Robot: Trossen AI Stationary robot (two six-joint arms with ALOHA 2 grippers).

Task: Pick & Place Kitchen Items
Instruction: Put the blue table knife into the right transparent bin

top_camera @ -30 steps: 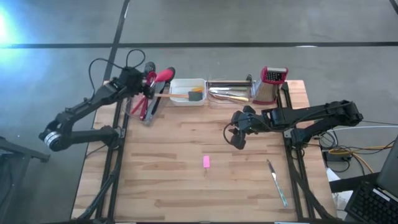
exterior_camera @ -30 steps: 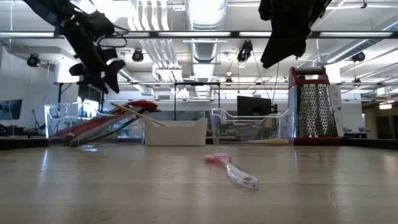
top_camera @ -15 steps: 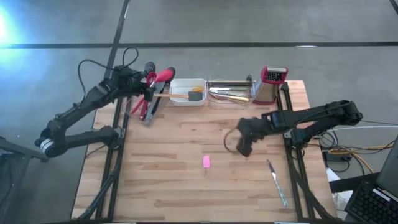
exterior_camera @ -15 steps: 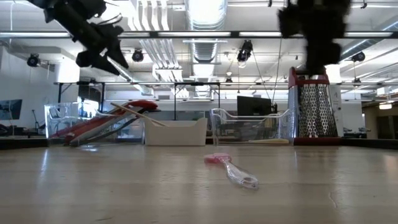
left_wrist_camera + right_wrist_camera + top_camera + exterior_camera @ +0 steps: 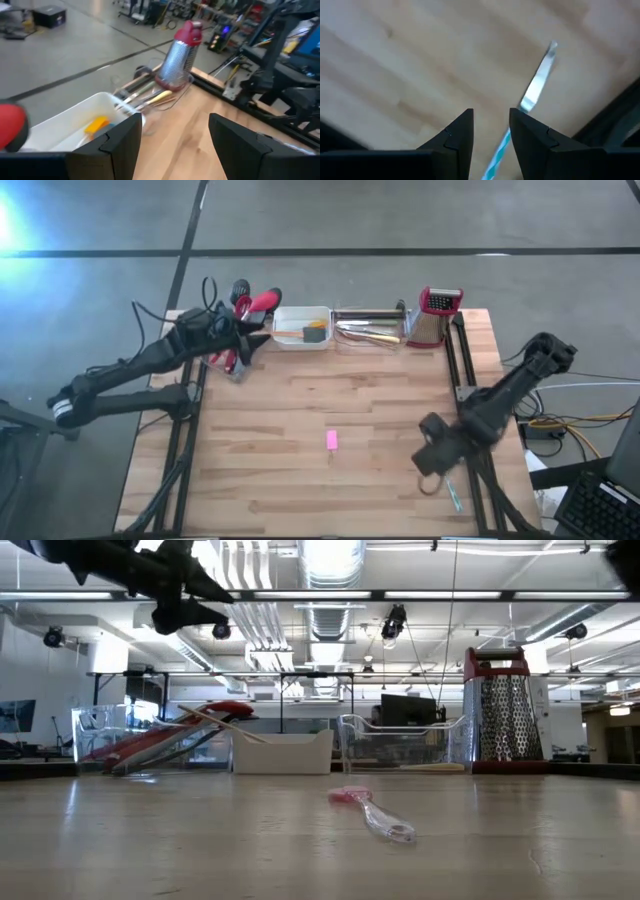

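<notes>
A thin knife (image 5: 535,90) with a blue-striped handle lies flat on the wood near the table's near right corner; only its handle end (image 5: 453,496) shows in the high view. My right gripper (image 5: 435,460) hangs above it, open, with its fingers (image 5: 462,132) on either side of the handle and clear of it. A small pink-headed utensil with a clear handle lies mid-table. My left gripper (image 5: 248,340) is open and empty, raised (image 5: 195,600) beside the clear bin (image 5: 232,360) of red and black utensils at the far left.
Along the far edge stand a white tray (image 5: 300,315) holding orange and grey pieces, a clear bin (image 5: 368,328) of pale-handled utensils, and the red-topped grater (image 5: 436,315). Bare wood lies between the pink-headed utensil and the table's left edge.
My right gripper has swept from mid-table, below the grater, toward the near right corner and now hangs over the knife. My left gripper has risen, swung a little toward the table's middle and levelled out.
</notes>
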